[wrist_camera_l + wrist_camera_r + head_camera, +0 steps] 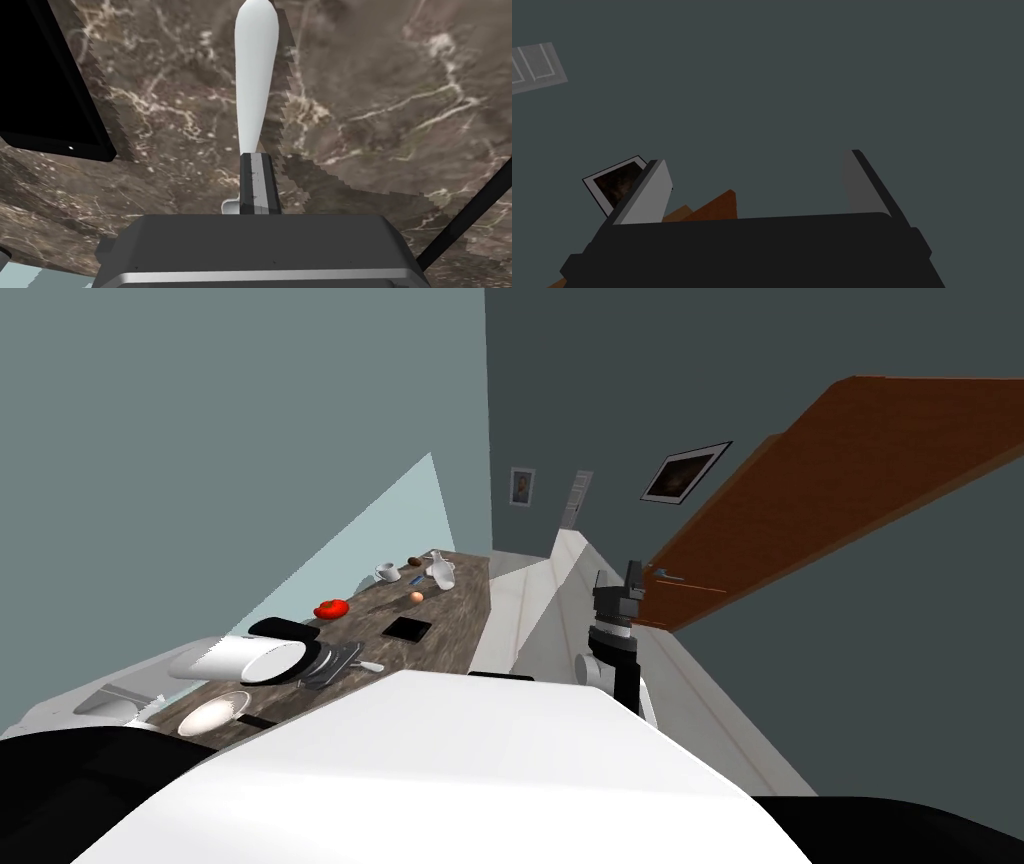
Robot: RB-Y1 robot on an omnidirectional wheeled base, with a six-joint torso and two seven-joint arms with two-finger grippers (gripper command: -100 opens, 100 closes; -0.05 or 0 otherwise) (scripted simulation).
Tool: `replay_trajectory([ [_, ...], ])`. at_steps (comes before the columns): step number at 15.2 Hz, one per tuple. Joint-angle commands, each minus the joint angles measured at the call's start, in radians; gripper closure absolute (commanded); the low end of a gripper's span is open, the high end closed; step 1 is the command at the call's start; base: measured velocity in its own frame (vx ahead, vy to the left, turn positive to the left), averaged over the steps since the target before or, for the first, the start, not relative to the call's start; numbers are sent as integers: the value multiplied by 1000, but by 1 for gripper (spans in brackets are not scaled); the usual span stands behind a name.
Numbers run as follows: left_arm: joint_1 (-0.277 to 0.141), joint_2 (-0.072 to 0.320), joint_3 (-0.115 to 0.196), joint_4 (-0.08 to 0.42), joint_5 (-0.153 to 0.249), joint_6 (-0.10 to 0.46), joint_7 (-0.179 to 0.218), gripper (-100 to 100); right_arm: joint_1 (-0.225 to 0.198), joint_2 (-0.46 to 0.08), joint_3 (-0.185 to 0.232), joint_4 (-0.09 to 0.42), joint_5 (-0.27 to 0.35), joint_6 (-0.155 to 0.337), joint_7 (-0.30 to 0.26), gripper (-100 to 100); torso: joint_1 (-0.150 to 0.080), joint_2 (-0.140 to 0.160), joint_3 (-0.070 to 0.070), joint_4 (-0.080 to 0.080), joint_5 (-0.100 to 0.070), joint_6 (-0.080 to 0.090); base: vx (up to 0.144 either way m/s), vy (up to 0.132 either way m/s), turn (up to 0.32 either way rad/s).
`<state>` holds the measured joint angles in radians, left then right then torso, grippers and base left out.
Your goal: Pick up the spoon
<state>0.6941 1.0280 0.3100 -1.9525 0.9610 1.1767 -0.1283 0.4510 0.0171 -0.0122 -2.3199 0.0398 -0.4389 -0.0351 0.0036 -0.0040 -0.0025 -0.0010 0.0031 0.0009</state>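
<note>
Brown marbled patterning covers the surface under my left gripper. The white spoon runs from between the fingers straight away from the dark gripper body. Left finger state: drawn together into a narrow bar and pressing the spoon near one end. A small white tip shows beside their base, so most of the spoon's length projects beyond the grip. I cannot tell whether the spoon is clear of the surface; its jagged shadow sits tight around it, which suggests little or no gap. In the head view the left gripper is at the near part of the surface, with the spoon showing as a short white stub beside it. Right finger state: the right gripper has its fingers wide apart, holds nothing, and points at a wall well apart from the surface. Hazards, in my judgement: (1) the grip is off-centre, so the long free end can lever downward and the spoon can rotate or slide out of the thin blades under a quick lift; (2) a flat black slab lies near the spoon on one side, and sideways drift could drag the free end across it; (3) a wrist tilt would press the far end into the surface and pry the grip loose. Recommended: raise vertically, slowly, wrist level.
</note>
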Motion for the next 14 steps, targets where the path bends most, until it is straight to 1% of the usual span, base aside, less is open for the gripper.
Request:
replay_trajectory([
  [1,8,22,23,-32,22,27,12,100,0,0,0,0,0,0,0,0,0,0,0,0,0,0,13,-5,140],
  [2,3,11,11,-11,12,10,2,100,0,0,0,0,0,0,0,0,0,-1,0,0,0,0,8,-6,50],
  [3,-12,32,46,-28,9,13,6,-100,0,0,0,0,0,0,0,0,0,-1,0,0,0,0,-10,-4,2],
  [4,-14,35,51,-31,8,13,7,-100,0,0,0,0,0,0,0,0,0,0,0,0,0,1,-24,-3,-14],
  [5,-20,42,64,-40,8,14,9,-100,0,0,0,0,0,0,0,0,0,0,0,0,0,1,-33,-10,-8],
  [6,-17,49,69,-55,19,19,9,-100,0,0,0,0,0,0,0,0,0,1,0,0,0,1,-28,-44,6],
  [7,-12,48,63,-57,24,20,9,-100,0,0,0,0,0,0,0,0,-2,1,1,0,0,1,-6,-69,28],
  [8,9,37,40,-67,43,24,9,-100,0,0,0,0,0,0,0,0,-4,1,0,0,0,0,16,-75,109],
  [9,11,35,37,-66,44,24,9,-100,0,0,0,0,0,0,0,0,-5,0,0,0,0,0,23,-65,120],
  [10,-10,37,30,-51,27,16,9,-100,0,0,0,0,0,0,0,0,-5,-1,-1,0,-1,0,13,-36,46],
  [11,-18,15,7,-22,8,-7,-2,-100,0,0,0,0,0,0,0,0,-3,-1,-1,0,-1,0,-5,-15,-53],
  [13,-29,-5,-14,8,-13,-30,-11,-100,0,0,0,0,0,0,0,0,-1,0,0,0,0,1,-22,0,-117],
  [14,-27,9,-4,-8,0,-12,-4,-100,0,0,0,0,0,0,0,0,0,1,0,0,1,1,-17,5,-47],
])
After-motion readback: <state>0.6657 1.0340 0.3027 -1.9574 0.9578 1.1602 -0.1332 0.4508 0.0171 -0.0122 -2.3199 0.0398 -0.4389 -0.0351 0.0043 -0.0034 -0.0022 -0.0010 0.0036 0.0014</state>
